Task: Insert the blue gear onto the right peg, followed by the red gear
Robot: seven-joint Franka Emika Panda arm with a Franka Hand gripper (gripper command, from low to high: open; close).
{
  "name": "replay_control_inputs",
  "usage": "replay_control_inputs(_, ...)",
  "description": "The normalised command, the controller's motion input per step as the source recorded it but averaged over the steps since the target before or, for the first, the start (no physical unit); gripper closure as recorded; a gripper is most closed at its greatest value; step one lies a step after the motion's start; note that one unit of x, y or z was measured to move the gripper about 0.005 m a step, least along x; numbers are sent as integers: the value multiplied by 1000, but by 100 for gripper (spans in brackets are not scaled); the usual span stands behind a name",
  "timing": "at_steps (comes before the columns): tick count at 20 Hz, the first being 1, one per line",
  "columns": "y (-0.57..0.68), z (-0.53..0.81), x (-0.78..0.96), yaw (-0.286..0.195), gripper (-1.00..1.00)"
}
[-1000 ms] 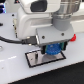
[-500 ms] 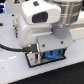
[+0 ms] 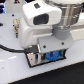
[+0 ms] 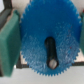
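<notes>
In the wrist view the blue gear (image 4: 50, 35) fills most of the picture, toothed rim all round. A dark pin, the peg (image 4: 51, 50), shows through its centre hole. My gripper (image 4: 45, 39) is shut on the blue gear, with a green finger pad (image 4: 9, 42) against its rim. In the exterior view the gripper (image 3: 47, 54) is low over the grey plate with a black border (image 3: 34, 62), and the blue gear (image 3: 53, 56) shows between the fingers just above it. The second peg shows on the plate's left part. The red gear is out of view.
The white and grey arm (image 3: 45, 22) covers most of the exterior view. A black cable (image 3: 10, 50) runs across the white table at the exterior view's left. The plate's black border (image 4: 22, 67) shows under the gear in the wrist view.
My gripper has come down with the blue gear towards the plate. The gear now sits lower, close over the plate.
</notes>
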Motion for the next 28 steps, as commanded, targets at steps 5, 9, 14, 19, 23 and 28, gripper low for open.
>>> replay_control_inputs(5, 100, 409, -286, 0, -100)
replay_control_inputs(9, 225, 272, -462, 0, -100)
replay_control_inputs(14, 269, 87, -653, 0, -100)
replay_control_inputs(19, 145, 22, -805, 0, -100)
replay_control_inputs(23, 107, -19, -793, 0, -100)
replay_control_inputs(28, 86, -23, -427, 0, -100)
